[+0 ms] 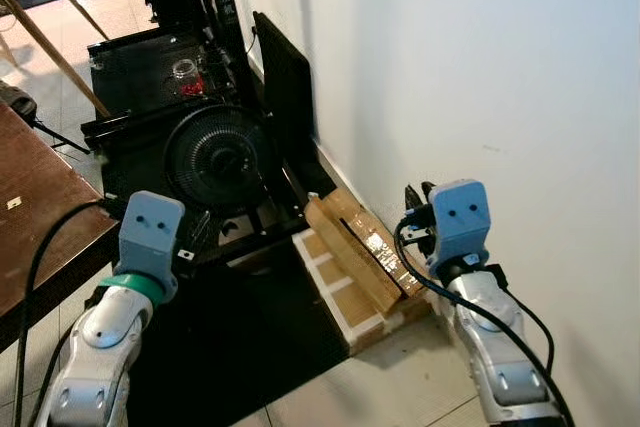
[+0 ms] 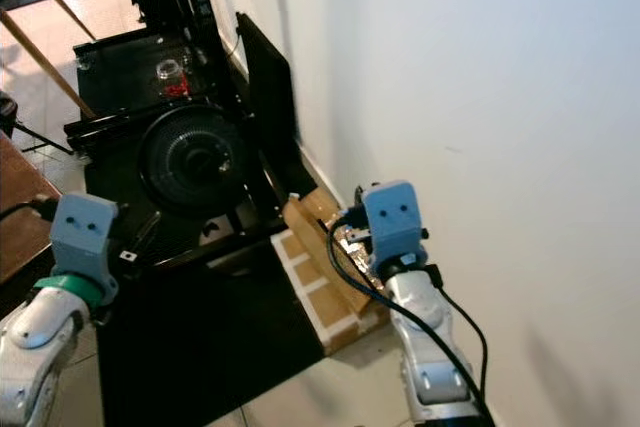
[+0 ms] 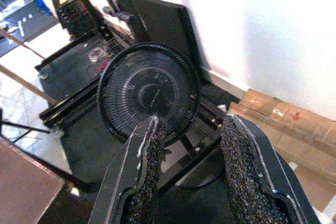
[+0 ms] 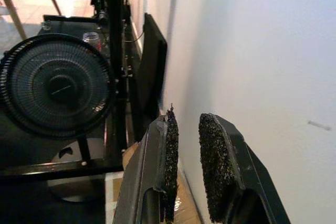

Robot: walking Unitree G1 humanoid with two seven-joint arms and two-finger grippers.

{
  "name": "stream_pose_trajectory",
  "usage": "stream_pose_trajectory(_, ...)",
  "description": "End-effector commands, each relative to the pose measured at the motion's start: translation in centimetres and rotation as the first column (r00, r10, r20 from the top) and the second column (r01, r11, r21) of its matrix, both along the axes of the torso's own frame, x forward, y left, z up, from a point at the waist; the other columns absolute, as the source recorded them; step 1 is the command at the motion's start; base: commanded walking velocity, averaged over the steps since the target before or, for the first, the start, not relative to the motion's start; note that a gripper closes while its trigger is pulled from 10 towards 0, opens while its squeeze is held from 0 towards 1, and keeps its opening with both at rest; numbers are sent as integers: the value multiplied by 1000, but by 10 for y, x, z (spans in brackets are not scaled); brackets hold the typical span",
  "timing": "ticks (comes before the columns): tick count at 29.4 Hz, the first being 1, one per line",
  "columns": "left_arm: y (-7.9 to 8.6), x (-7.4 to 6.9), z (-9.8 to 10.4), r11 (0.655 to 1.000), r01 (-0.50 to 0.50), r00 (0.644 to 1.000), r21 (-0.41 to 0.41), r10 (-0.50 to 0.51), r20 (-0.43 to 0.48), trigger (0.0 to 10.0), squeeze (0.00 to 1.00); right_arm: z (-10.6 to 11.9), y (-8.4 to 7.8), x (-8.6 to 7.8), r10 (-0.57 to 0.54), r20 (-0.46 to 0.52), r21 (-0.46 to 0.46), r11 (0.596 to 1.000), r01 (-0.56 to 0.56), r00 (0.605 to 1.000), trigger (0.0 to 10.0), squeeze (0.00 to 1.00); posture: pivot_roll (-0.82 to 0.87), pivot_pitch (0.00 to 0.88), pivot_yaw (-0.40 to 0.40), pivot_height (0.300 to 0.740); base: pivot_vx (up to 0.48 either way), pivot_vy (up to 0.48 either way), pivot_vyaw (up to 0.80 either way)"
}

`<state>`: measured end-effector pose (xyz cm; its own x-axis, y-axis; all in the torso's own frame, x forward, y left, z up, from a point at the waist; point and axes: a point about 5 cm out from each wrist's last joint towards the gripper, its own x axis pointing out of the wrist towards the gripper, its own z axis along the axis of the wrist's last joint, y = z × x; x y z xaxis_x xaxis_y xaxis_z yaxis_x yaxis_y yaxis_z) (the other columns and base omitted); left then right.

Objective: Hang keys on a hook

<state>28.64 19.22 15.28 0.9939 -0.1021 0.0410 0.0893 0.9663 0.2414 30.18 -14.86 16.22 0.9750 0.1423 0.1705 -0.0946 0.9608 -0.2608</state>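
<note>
No keys and no hook can be made out in any view. My left gripper (image 3: 191, 121) is open, its fingers wide apart with nothing between them, and it points at a black floor fan (image 3: 149, 94). My right gripper (image 4: 190, 118) is held close beside the white wall (image 4: 252, 51). Its fingers stand a narrow gap apart and nothing shows between the pads. A tiny dark tip sticks up at the end of one finger (image 4: 169, 129); what it is cannot be told. In the left eye view both blue wrists sit low, left (image 1: 150, 232) and right (image 1: 458, 215).
The fan (image 1: 222, 157) stands in a black metal frame (image 1: 140, 122) with a black panel (image 1: 285, 87) leaning on the wall. Taped cardboard pieces (image 1: 350, 262) lie at the wall's foot. A brown table (image 1: 35, 207) is at my left. A glass jar (image 1: 186, 77) sits behind the fan.
</note>
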Motion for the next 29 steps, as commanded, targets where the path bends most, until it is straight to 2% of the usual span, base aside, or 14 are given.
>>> stream_pose_trajectory(1,3,-1,-9,1000,-10,999,7,10,-34,10000,0,-4,3,0,2,-15,0,1000,-2,1000,10000,0,-169,56,190,740,0,0,0)
stream_pose_trajectory(2,-1,2,-9,1000,-9,999,-12,9,-33,10000,0,-5,-2,1,-20,-12,-27,999,20,1000,10000,0,-174,56,146,740,0,0,0)
stream_pose_trajectory(4,-1,2,-9,1000,-9,999,-12,9,-33,10000,0,-5,-2,1,-20,-12,-27,999,20,1000,10000,0,-174,56,146,740,0,0,0)
stream_pose_trajectory(5,-8,4,-9,999,-8,999,-36,7,-32,10000,0,-6,-9,2,-33,-17,-51,998,32,999,10000,0,-173,63,100,740,0,0,0)
stream_pose_trajectory(6,-8,4,-9,999,-8,999,-36,7,-32,10000,0,-6,-9,2,-33,-17,-51,998,32,999,10000,0,-173,63,100,740,0,0,0)
stream_pose_trajectory(7,-15,5,-10,998,-5,999,-65,2,-44,10000,0,-6,-19,3,-35,-30,-65,997,33,999,10000,0,-162,71,49,740,0,0,0)
stream_pose_trajectory(9,-15,5,-10,998,-5,999,-65,2,-44,10000,0,-6,-19,3,-35,-30,-65,997,33,999,10000,0,-162,71,49,740,0,0,0)
stream_pose_trajectory(10,-22,7,-10,997,-2,999,-80,-2,-51,10000,0,-5,-29,4,-34,-41,-70,997,31,999,10000,0,-148,74,14,740,0,0,0)
stream_pose_trajectory(14,-28,6,-9,995,-14,998,-101,8,-57,10000,0,-1,-39,6,-1,-61,-45,999,-2,998,10000,0,-128,86,-15,740,0,0,0)
stream_pose_trajectory(16,-23,3,-8,992,-53,997,-113,47,-59,10000,0,4,-34,8,80,-61,-8,997,-81,995,10000,0,-116,94,-12,740,0,0,0)
stream_pose_trajectory(18,-23,3,-8,992,-53,997,-113,47,-59,10000,0,4,-34,8,80,-61,-8,997,-81,995,10000,0,-116,94,-12,740,0,0,0)
stream_pose_trajectory(21,-12,-2,-8,991,-86,995,-99,80,-62,10000,0,8,-20,8,177,-53,5,984,-177,983,10000,0,-100,110,6,740,0,0,0)
stream_pose_trajectory(23,-12,-2,-8,991,-86,995,-99,80,-62,10000,0,8,-20,8,177,-53,5,984,-177,983,10000,0,-100,110,6,740,0,0,0)
stream_pose_trajectory(29,-2,-8,-9,985,-149,987,-89,143,-70,10000,0,10,5,10,286,-36,2,958,-286,958,10000,0,-78,110,10,740,0,0,0)
